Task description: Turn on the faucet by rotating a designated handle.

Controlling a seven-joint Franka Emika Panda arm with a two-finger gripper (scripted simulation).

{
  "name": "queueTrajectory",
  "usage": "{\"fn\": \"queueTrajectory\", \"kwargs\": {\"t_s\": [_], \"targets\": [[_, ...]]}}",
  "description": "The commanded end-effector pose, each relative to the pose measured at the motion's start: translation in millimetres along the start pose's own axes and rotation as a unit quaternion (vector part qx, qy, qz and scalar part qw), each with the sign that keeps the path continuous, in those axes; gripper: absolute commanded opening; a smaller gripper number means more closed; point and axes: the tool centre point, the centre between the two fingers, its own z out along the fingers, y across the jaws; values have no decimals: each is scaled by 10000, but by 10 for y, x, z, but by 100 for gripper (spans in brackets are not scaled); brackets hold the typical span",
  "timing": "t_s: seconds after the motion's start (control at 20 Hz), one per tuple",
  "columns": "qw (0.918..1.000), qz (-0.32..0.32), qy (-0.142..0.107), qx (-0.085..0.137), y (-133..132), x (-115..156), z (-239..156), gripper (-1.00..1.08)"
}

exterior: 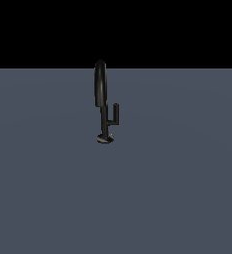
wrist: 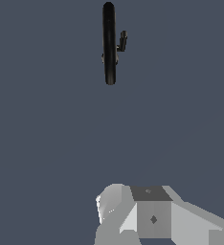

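Note:
The glossy black faucet (exterior: 104, 121) stands upright on its round disc base (exterior: 104, 139) on the flat grey surface, with the tall narrow looped spout (exterior: 100, 83) on top. The handle (exterior: 115, 115) branches from the stem toward the exterior view's right and ends in an upright peg. In the wrist view the faucet (wrist: 109, 45) shows from above, with the handle (wrist: 122, 41) beside the spout. My gripper (wrist: 147, 213) shows only as grey and white blocks at the picture's edge, far from the faucet and holding nothing that I can see. The arm is out of the exterior view.
A flat blue-grey surface (exterior: 177, 188) spreads around the faucet on all sides. Beyond its far edge the background is black. No other objects show.

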Motion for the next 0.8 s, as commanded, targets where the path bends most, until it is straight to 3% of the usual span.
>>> {"fn": "queueTrajectory", "kwargs": {"t_s": [0.0, 0.4, 0.75], "targets": [[10000, 0, 0, 0, 0, 0, 0, -100], [9999, 100, -102, 94, -17, 88, 11, -100], [9981, 355, -362, 335, -54, 313, 47, -100]]}}
